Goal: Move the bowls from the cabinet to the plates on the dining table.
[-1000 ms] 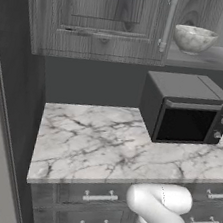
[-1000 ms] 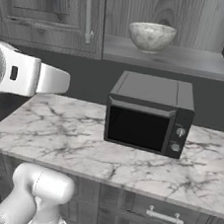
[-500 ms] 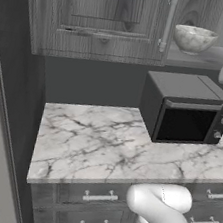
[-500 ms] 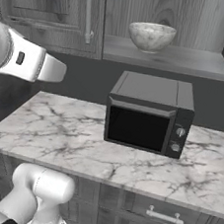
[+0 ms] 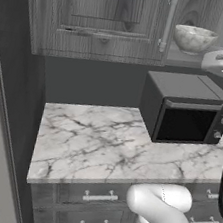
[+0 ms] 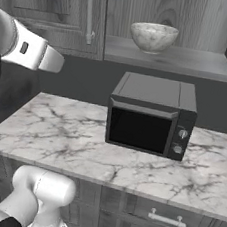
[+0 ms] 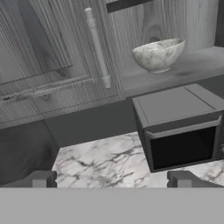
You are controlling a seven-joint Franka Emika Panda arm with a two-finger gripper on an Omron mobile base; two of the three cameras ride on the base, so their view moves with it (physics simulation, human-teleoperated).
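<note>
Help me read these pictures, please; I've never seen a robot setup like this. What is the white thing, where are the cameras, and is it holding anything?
It is a computer-rendered kitchen. The white thing is a robot arm on a base that drives. Two pictures come from cameras on that base, behind the arm to its left and right. The third comes from a camera on the hand, so the open gripper shows at the bottom; it holds nothing. On the marble counter stands a black microwave. Above it, a white marble-look bowl sits in the open part of the grey cabinet.
</note>
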